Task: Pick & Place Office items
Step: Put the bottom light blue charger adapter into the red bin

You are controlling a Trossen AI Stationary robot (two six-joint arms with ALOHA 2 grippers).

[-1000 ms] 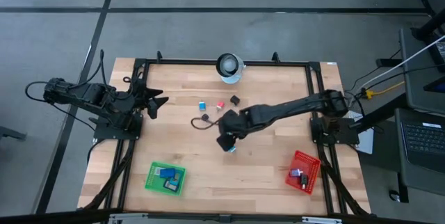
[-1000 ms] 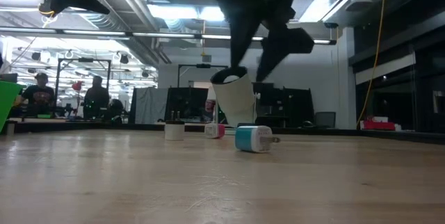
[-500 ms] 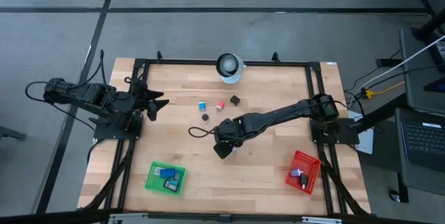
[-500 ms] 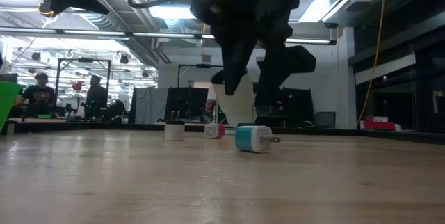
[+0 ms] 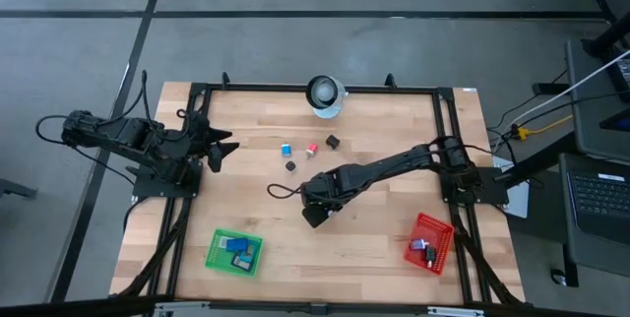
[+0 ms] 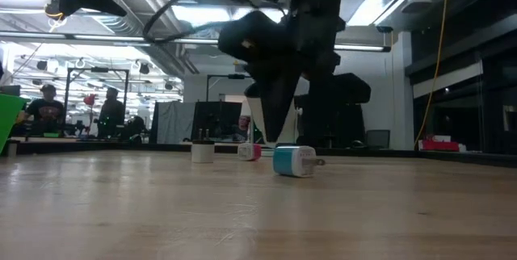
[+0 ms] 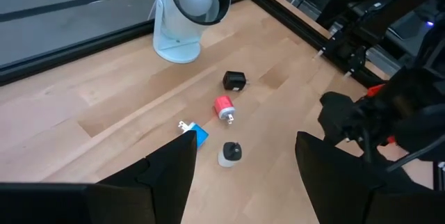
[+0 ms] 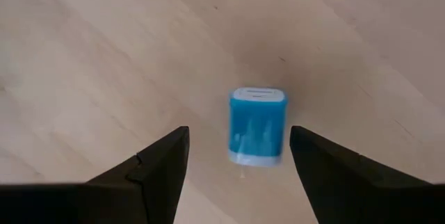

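Observation:
A small blue-and-white block [image 8: 257, 135] lies on its side on the wood table [image 5: 374, 228]; it also shows in the low view [image 6: 295, 161]. My right gripper [image 8: 240, 168] hangs open just above it, pointing down with a finger on either side, touching nothing. Seen from above, this gripper [image 5: 313, 215] covers the block. Farther back lie a blue item [image 5: 285, 148], a red one [image 5: 310, 148], a black one [image 5: 333, 141] and a black-and-white one [image 5: 290, 165]. My left gripper [image 5: 224, 146] waits open at the table's left, off the table top.
A white lamp with a round shade stands at the far edge. A green mesh basket [image 5: 234, 252] with several items sits near left, a red mesh basket [image 5: 430, 241] near right. A dark frame [image 5: 448, 130] borders the table. People sit in the room behind [image 6: 44, 106].
My right gripper has come down over the blue-and-white block, shifting slightly toward the table's near left and tipping to point more steeply down. Its fingers stay open. The block has not moved.

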